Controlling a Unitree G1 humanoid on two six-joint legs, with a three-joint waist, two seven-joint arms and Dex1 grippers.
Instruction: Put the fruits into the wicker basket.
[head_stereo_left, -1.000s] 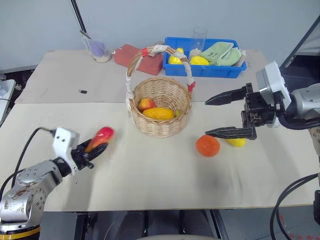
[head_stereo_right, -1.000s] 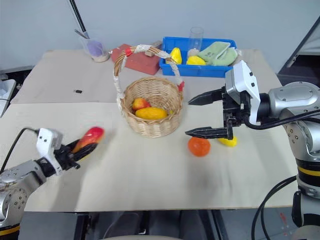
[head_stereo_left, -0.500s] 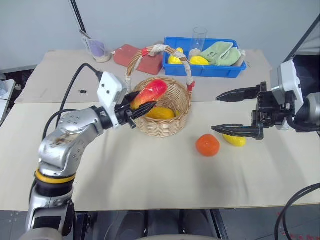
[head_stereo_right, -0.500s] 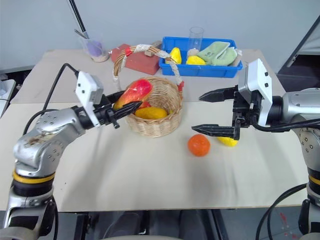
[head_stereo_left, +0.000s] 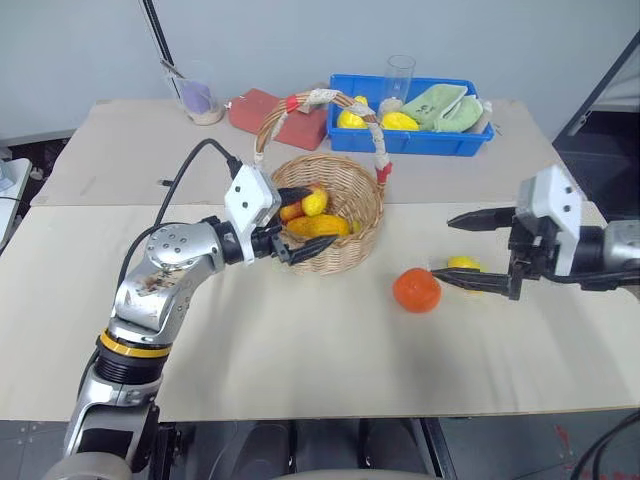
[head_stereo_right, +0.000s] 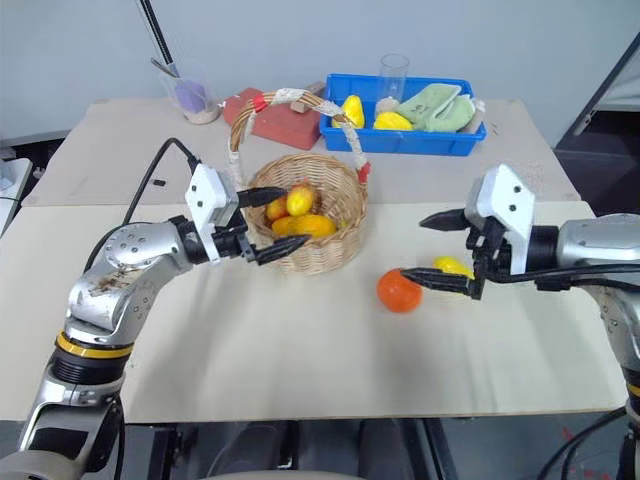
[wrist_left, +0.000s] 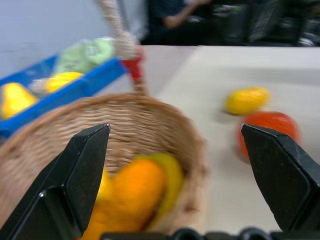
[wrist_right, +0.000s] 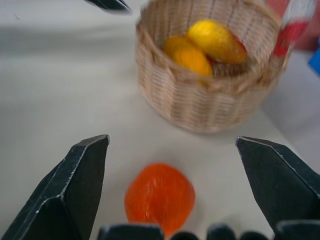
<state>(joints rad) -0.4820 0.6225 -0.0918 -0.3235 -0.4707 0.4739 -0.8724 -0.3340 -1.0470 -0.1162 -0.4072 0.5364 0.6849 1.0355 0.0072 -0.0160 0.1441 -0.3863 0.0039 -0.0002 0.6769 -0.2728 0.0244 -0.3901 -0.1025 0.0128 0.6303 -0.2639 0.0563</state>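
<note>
Tabletop room is widest along the near edge of the table (head_stereo_left: 300, 370), where the pale cloth-like covering is seen bare in front of both arms; the far edge is crowded by a blue tray (head_stereo_left: 410, 140), a red block (head_stereo_left: 262, 110) and a clear cup (head_stereo_left: 197, 95). Woven tan wicker forms the round basket (head_stereo_left: 335, 245), whose tall arched handle is wrapped in white tape with red bands. Glossy fruits are seen inside it: a long mango (head_stereo_left: 315, 226) lying low, a yellow piece and a reddish piece above it. A round orange (head_stereo_left: 416, 290) rests on the table to the right of the basket, apart from it, and a small yellow oval (head_stereo_left: 463, 265) lies just beyond the orange. The left gripper (head_stereo_left: 308, 218) is held at the basket's near-left rim, its black fingers spread wide and holding nothing. The right gripper (head_stereo_left: 470, 248) is angled downward, its fingers spread wide towards the orange, nothing gripped.
</note>
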